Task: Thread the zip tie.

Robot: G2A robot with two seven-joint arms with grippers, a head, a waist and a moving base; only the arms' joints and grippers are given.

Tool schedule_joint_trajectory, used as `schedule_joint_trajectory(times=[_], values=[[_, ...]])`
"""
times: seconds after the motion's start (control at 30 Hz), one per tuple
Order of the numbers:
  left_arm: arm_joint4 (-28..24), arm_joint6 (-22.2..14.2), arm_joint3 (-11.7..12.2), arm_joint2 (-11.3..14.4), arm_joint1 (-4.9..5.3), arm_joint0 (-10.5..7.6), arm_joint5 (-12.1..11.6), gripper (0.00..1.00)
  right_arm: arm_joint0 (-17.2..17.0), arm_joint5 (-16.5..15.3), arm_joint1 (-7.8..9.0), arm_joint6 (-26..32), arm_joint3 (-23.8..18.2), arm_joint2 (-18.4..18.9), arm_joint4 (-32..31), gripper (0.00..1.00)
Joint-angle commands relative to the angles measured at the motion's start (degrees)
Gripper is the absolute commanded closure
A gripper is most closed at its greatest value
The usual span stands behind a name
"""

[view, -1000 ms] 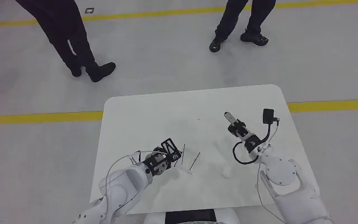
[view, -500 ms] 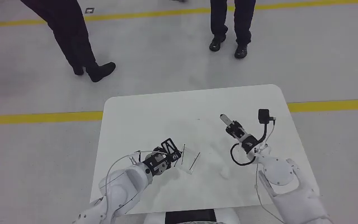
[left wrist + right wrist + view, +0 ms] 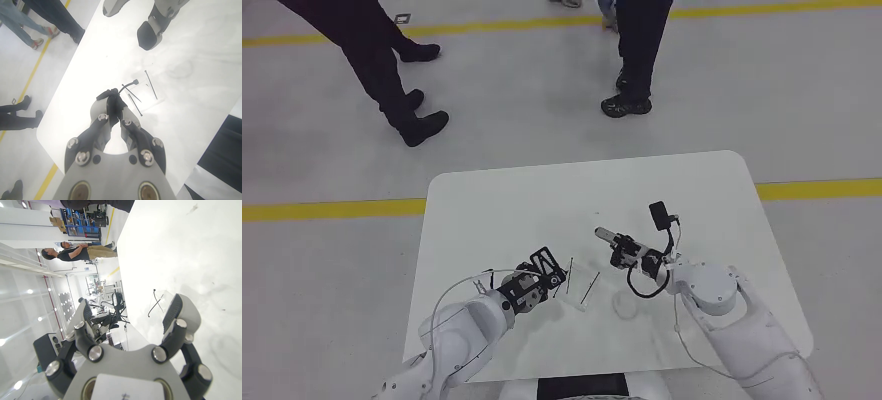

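My left gripper [image 3: 113, 94] is shut on a black zip tie [image 3: 128, 85], whose strap curves out from the fingertips to its square head. In the top view this gripper [image 3: 547, 268] sits near the table's front left. Three more loose zip ties [image 3: 151, 85] lie on a clear plastic sheet [image 3: 157, 101] just past it, also seen as zip ties [image 3: 589, 287]. My right gripper [image 3: 604, 236] hangs open over the table's middle, a short way beyond the sheet. In the right wrist view its gripper [image 3: 130, 310] holds nothing, and the loose ties [image 3: 157, 302] lie ahead of it.
The white table [image 3: 692, 190] is bare around the sheet, apart from a faint round ring [image 3: 179, 69] beside it. The table's left edge [image 3: 62, 75] runs close to my left gripper.
My right arm has swung left from the table's right side toward the middle, closer to the zip ties. The left arm and its held tie have stayed put.
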Motion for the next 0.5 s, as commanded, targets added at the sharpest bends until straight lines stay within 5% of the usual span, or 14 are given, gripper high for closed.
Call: schedule_joint_trajectory(times=[0.0, 0.17, 0.37, 0.47], values=[[0.0, 0.0, 0.0, 0.0, 0.00, 0.00, 0.0, 1.00, 0.0, 0.0, 0.00, 0.0, 0.0, 0.0, 0.0, 0.00], [0.0, 0.0, 0.0, 0.0, 0.00, 0.00, 0.0, 1.00, -0.1, 0.0, -0.06, 1.2, 0.4, -0.6, 1.5, 0.00], [0.0, 0.0, 0.0, 0.0, 0.00, 0.00, 0.0, 1.00, 1.5, 0.6, 0.15, 13.8, 3.0, -0.6, 11.5, 0.00], [0.0, 0.0, 0.0, 0.0, 0.00, 0.00, 0.0, 1.00, 2.3, 3.6, 0.29, 18.4, 4.4, -0.8, 15.2, 0.00]])
